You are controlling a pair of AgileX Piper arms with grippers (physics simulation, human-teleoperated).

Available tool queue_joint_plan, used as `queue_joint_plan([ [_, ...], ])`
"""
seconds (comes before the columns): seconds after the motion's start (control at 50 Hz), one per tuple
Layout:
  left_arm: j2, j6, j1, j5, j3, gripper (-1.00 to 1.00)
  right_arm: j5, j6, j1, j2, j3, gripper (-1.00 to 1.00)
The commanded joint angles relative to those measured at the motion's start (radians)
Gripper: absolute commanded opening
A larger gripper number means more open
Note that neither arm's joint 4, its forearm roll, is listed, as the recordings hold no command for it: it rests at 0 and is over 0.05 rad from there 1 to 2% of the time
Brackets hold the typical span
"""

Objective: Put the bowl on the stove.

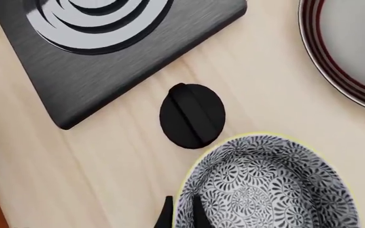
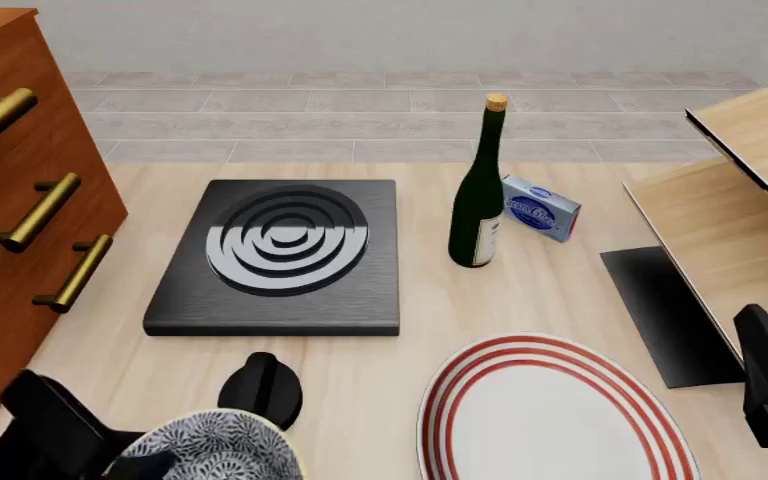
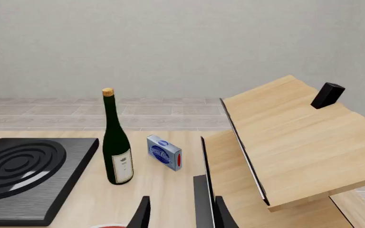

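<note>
We see the bowl (image 2: 211, 447) near side of the stove (image 2: 277, 258), down at the table's near edge, with the small black knob (image 2: 263, 389) sitting right between bowl and stove. Main risk in our judgement: the lift path to the stove passes over that knob, so a low carry could clip it and tip or knock the bowl. Second risk: the hold looks like a thin rim pinch; a deep ceramic bowl held by one edge could swing or slip out if the arm moves fast. Third: the red-ringed plate (image 2: 554, 412) lies just beside the bowl on the side away from the drawers, so a wide swing could hit it. The wine bottle (image 2: 476, 190) stands just beside the middle of the stove's right side, tall and easy to topple if the bowl overshoots. Left gripper (image 1: 181, 216): in its wrist view two dark fingers straddle the bowl's rim, one outside, one inside, pointing steeply down; they look closed on the rim, bowl apparently low, lifted or not we cannot tell. The left arm comes in low from the stove's near left corner. Right gripper (image 3: 179, 209): fingers apart, nothing between them, aimed level across the table toward the bottle and the blue box (image 3: 164, 152), parked well away from the stove by the wooden shelf (image 3: 296, 142).
</note>
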Motion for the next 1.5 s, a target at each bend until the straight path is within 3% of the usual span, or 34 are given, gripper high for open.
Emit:
queue_joint_plan([
  [0.02,-0.048,0.035,0.023,0.041,-0.021,-1.00,0.000,0.000,0.000,0.000,0.000,1.00],
  [0.18,-0.052,0.035,0.028,0.047,-0.030,-1.00,0.000,0.000,0.000,0.000,0.000,1.00],
  [0.42,-0.162,0.014,-0.029,0.193,-0.100,-1.00,0.000,0.000,0.000,0.000,0.000,1.00],
  [0.7,-0.244,-0.056,-0.089,0.327,-0.244,-1.00,0.000,0.000,0.000,0.000,0.000,1.00],
  [0.9,-0.211,-0.109,-0.023,0.323,-0.361,-1.00,0.000,0.000,0.000,0.000,0.000,1.00],
  [0.98,-0.183,-0.145,0.003,0.318,-0.394,-1.00,0.000,0.000,0.000,0.000,0.000,1.00],
  [1.0,-0.160,-0.186,-0.002,0.319,-0.417,-1.00,0.000,0.000,0.000,0.000,0.000,1.00],
  [1.24,-0.081,-0.297,0.083,0.257,-0.453,-1.00,0.000,0.000,0.000,0.000,0.000,1.00],
  [1.38,-0.100,-0.285,0.163,0.231,-0.500,-1.00,0.000,0.000,0.000,0.000,0.000,1.00],
  [1.44,-0.051,-0.275,0.242,0.175,-0.503,-1.00,0.000,0.000,0.000,0.000,0.000,1.00],
  [1.5,-0.007,-0.297,0.263,0.155,-0.527,-1.00,0.000,0.000,0.000,0.000,0.000,1.00],
])
